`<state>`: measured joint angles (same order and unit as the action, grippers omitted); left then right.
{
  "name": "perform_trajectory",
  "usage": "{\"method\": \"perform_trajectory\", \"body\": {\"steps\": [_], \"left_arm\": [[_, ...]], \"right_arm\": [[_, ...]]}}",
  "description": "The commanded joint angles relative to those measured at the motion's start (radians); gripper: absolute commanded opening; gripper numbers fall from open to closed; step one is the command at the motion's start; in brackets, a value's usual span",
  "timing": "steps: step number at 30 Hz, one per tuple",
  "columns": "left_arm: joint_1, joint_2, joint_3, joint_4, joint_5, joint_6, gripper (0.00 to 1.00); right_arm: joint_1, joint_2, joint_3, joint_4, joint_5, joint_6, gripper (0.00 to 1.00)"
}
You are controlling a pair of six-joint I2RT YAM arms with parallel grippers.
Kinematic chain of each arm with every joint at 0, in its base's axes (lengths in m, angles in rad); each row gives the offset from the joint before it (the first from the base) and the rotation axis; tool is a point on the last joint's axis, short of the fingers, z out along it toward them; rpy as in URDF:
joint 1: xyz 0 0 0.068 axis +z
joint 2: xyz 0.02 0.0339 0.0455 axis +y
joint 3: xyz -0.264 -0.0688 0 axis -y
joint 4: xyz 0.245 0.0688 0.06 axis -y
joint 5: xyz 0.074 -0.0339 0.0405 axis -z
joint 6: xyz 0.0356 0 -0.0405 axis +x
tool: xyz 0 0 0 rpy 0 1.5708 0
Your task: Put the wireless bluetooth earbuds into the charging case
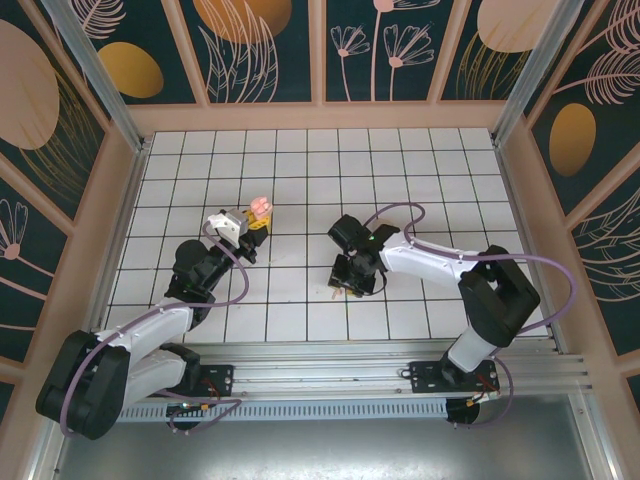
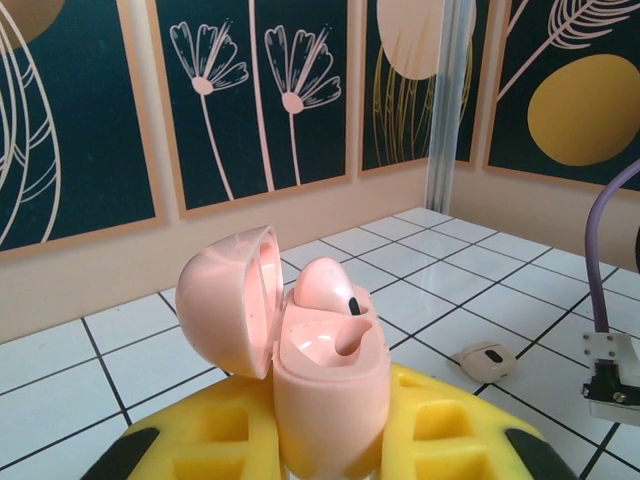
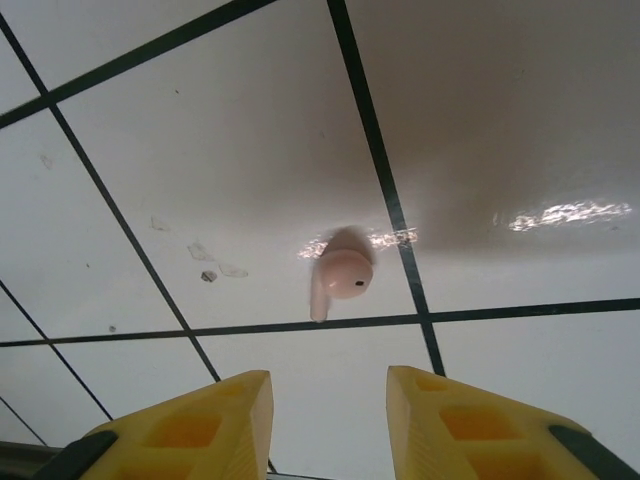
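Note:
My left gripper [image 2: 330, 455] is shut on the salmon-pink charging case [image 2: 330, 390], which stands upright between its yellow fingers [image 2: 200, 440]. The lid [image 2: 228, 300] hangs open to the left. One pale pink earbud [image 2: 325, 283] sits in the far socket; the near socket is hollow. In the top view the case [image 1: 259, 207] is raised at centre left. A second earbud [image 3: 343, 276] lies loose on a white tile, beside a grid line. My right gripper [image 3: 330, 400] hovers just short of it, open, with nothing between its fingers. The left wrist view shows a different, pale object with a black oval lying on the table.
The white tiled table [image 1: 450, 180] is walled by pink-framed panels [image 1: 320, 50]. My right gripper [image 1: 352, 282] points down near the table's middle. Its purple cable [image 1: 540, 262] loops over the right arm. Small scuff marks [image 3: 210, 262] lie left of the loose earbud.

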<state>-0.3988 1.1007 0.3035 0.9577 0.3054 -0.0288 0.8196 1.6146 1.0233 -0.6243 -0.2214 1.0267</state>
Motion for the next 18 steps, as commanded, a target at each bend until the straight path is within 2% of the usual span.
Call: {"method": "perform_trajectory", "body": {"steps": [1,18], "left_arm": [[0.006,0.006,0.018,0.046,0.017,-0.011,0.07],[0.006,0.005,0.017,0.047,0.009,-0.011,0.08]], "right_arm": [[-0.005,0.0,-0.009,0.053,-0.019,0.069,0.35],[-0.019,0.06,-0.027,0.047,-0.013,0.033,0.35]]}}
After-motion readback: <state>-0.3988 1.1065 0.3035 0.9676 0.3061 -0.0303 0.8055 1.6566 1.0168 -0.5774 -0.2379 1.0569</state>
